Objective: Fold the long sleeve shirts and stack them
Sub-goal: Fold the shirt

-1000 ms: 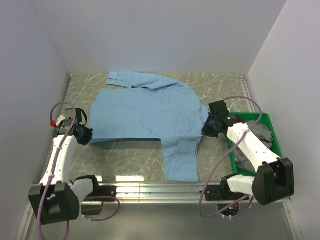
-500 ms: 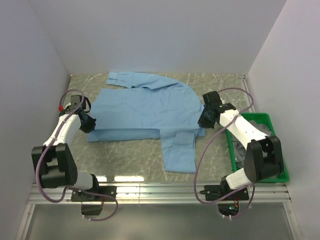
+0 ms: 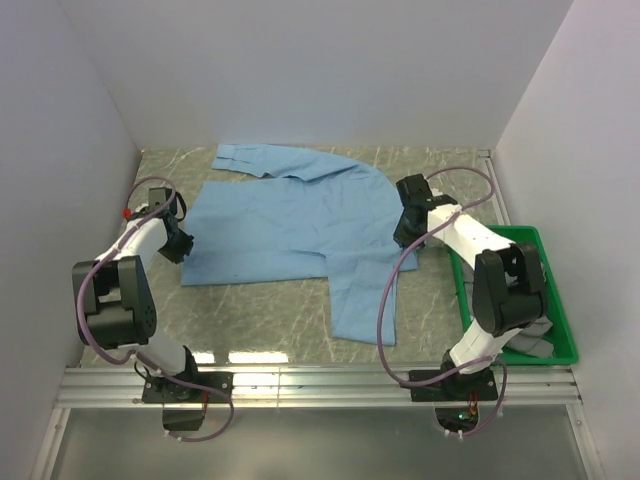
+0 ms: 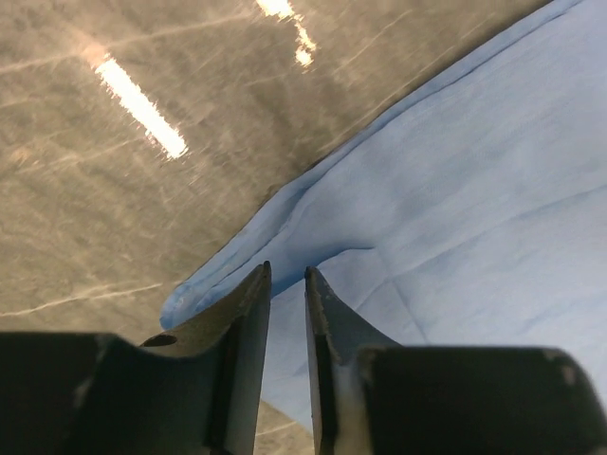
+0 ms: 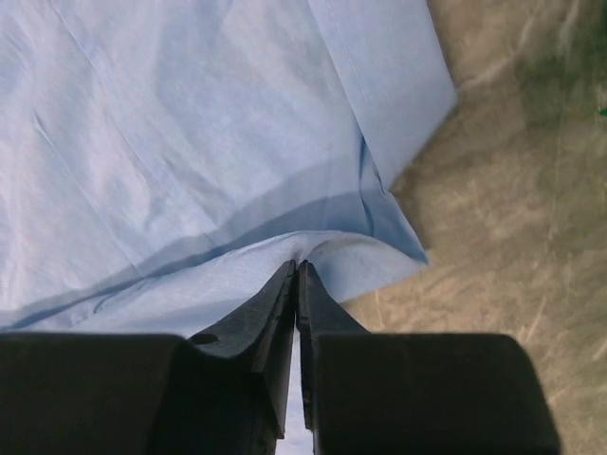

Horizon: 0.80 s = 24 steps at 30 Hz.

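Blue shirt [image 3: 290, 225] lies spread, left hand [image 4: 285, 273] slightly parted, right hand [image 5: 296, 266] pinching its edge.

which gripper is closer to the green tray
Right. The right gripper is at the edge of the shirt nearest the green tray; the left gripper is at the opposite edge, across the shirt.

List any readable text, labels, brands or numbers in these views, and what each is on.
No readable text in any view.
light blue shirt: plain cloth, no label or print showing.
green bin: no marking visible.
marble tabletop: veining only, no signs.
Arm housings: no lettering that can be made out.
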Available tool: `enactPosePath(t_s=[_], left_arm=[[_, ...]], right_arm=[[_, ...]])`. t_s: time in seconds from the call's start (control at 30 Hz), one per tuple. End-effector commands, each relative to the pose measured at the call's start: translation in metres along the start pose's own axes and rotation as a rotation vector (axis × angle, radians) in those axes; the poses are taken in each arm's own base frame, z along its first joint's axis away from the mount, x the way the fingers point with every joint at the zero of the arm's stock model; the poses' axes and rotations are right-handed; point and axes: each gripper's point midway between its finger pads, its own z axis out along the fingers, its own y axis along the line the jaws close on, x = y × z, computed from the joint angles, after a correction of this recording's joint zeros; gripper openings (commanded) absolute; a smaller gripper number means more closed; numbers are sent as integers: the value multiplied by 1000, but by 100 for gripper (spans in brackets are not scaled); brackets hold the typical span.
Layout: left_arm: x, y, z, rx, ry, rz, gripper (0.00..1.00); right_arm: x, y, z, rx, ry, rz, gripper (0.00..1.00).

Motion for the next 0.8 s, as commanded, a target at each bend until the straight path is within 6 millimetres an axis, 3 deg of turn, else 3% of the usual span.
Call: enactPosePath(t_s=[0.0, 0.1, 0.13, 0.23, 0.3, 0.37, 0.4, 0.43, 0.53, 0.67, 0.77], left_arm=[[-22, -22, -11, 67, -64, -2, 28], [-21, -24, -22, 103, -68, -7, 33], [-20, -26, -26, 118, -71, -4, 36], [-12, -30, -41, 174, -74, 20, 62], [-4, -34, -53, 214, -69, 41, 80], [11, -41, -64, 254, -64, 81, 89], [13, -41, -66, 256, -70, 85, 90], [27, -51, -73, 286, -59, 118, 89], [50, -61, -80, 329, -39, 156, 83], [70, -70, -68, 315, -4, 191, 72], [78, -74, -53, 296, 22, 188, 67]], right_arm=[[-30, 11, -4, -13, -82, 10, 15], [-41, 16, -14, -27, -119, -5, 34], [-45, 16, -20, -28, -135, -7, 46], [-56, 17, -40, -37, -200, -14, 65], [-53, 21, -48, -65, -214, -48, 67], [-39, 33, -57, -138, -198, -89, 68], [-33, 37, -60, -172, -187, -94, 67], [-29, 41, -62, -205, -181, -97, 66], [-5, 48, -59, -287, -122, -94, 59], [15, 54, -49, -346, -56, -71, 54], [18, 60, -39, -370, -19, -48, 49]])
